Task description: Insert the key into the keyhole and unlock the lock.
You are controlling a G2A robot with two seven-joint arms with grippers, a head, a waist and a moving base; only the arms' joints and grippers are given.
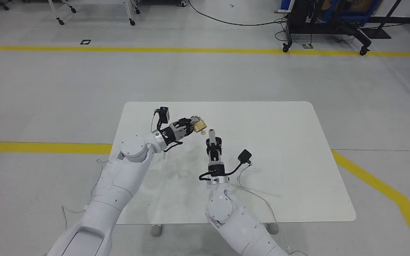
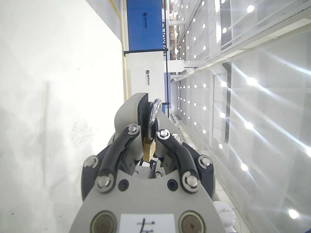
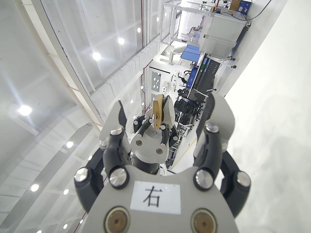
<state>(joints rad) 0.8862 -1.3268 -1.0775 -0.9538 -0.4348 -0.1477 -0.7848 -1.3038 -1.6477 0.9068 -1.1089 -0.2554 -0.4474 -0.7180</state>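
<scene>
My left gripper (image 1: 194, 123) is shut on a brass padlock (image 1: 200, 122), holding it above the white table (image 1: 288, 160). In the left wrist view the silver shackle (image 2: 154, 112) lies between the gripper's pads and the brass body (image 2: 148, 150) points back toward the wrist. A small silver key (image 3: 154, 120) sticks out of the bottom of the padlock (image 3: 157, 109). My right gripper (image 1: 212, 136) is just short of the lock and points at it. It stands open (image 3: 166, 101), with nothing between its fingers, which are apart from the key.
A thin white cable (image 1: 256, 187) trails over the table near the right arm. The table's right half is bare. Yellow floor lines (image 1: 192, 49) and wheeled equipment frames (image 1: 327, 29) lie beyond the far edge.
</scene>
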